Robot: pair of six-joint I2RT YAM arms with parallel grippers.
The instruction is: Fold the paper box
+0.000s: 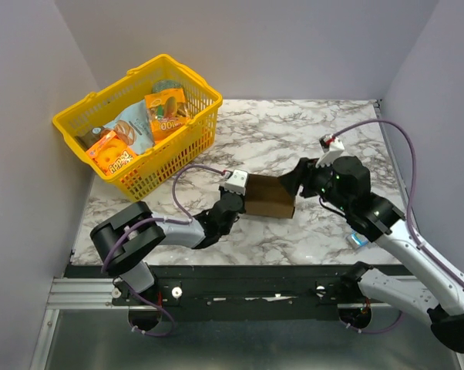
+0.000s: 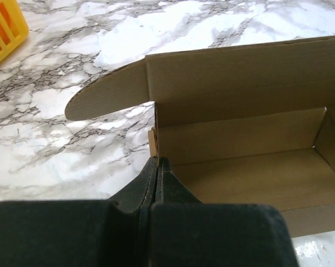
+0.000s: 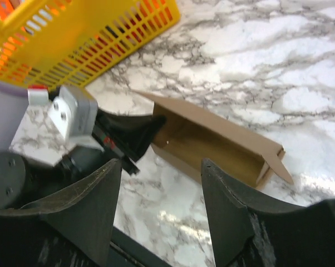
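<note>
Black left gripper (image 2: 158, 164) pinches the open corrugated brown paper box (image 2: 240, 178) by its end wall; right gripper (image 3: 161, 164) spread; yellow lattice basket (image 1: 170, 162) at 10 o'clock.

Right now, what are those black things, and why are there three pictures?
It is a robot: two arms mounted on a frame at the front edge of a white marble table. One picture looks down from above; the other two come from cameras on the wrists. Each arm ends in a two-finger pincher, the end effector. The left end effector is shut, pinching one end of an open brown cardboard box. The right end effector is open by the other end, holding nothing. A yellow plastic basket of colourful snack packs stands at the back left; a small blue packet lies near the right arm.
</note>
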